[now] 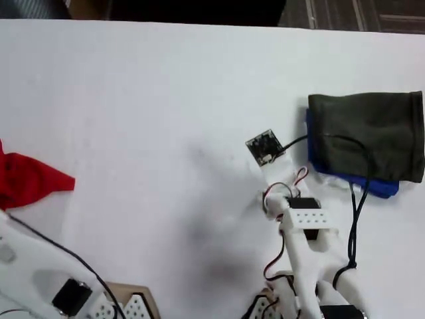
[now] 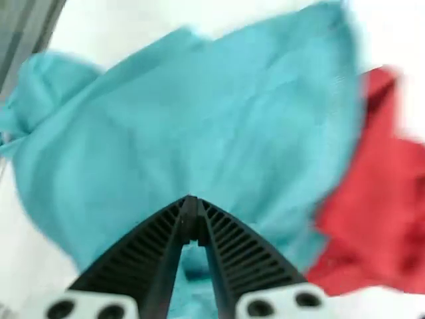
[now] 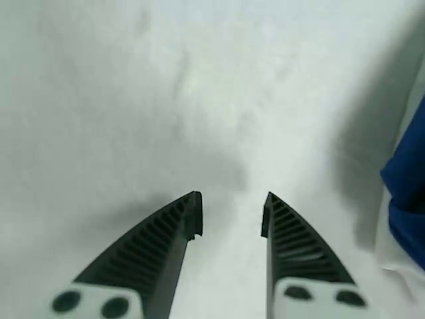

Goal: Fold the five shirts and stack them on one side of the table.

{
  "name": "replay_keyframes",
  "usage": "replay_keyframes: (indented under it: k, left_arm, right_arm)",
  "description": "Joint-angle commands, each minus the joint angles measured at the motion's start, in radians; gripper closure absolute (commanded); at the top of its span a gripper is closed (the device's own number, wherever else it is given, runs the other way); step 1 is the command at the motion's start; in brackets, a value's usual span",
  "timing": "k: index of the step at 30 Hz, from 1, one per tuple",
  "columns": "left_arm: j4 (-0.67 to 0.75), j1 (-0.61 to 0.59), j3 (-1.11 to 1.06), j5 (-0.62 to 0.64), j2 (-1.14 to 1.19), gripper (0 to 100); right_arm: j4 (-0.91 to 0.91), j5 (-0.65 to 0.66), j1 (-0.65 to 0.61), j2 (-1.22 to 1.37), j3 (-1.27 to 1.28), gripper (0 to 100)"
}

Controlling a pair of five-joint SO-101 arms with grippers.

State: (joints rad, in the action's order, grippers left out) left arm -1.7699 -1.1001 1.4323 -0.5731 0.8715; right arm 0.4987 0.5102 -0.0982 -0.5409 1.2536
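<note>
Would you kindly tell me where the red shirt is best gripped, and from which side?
Probably the pointed tip of the red shirt that juts onto the bare table, approached from the table's middle. That tip lies flat and free, while the rest is bunched and runs off the high view's edge. The left gripper, shut over the teal shirt beside it, looks the nearer one.

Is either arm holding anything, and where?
Left gripper: jaws shut, holding nothing, above the teal shirt. Right gripper: open over bare table, holding nothing.
</note>
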Motion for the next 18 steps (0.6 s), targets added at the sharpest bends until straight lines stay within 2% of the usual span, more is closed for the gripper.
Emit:
replay_keyframes:
  k: [1, 4, 7, 13, 18]
  left_arm:
    - [0.018, 0.083, -0.165, 0.025, -0.190, 97]
    - [0.080, 0.078, -0.262, 0.023, -0.195, 97]
    - [0.123, 0.049, -0.346, -0.031, -0.183, 95]
    - [0.229, -0.064, -0.386, -0.075, -0.101, 73]
    - [0.348, -0.157, -0.386, -0.135, -0.026, 72]
  right_arm:
    - [-0.016, -0.002, -0.004, -0.038, -0.002, 84.6]
    - [-0.016, -0.002, -0.004, -0.038, -0.002, 84.6]
    - [-0.016, -0.002, -0.004, -0.038, -0.002, 84.6]
    - [-0.016, -0.002, -0.004, -0.038, -0.002, 84.6]
    - [-0.015, -0.002, -0.004, -0.038, -0.002, 84.6]
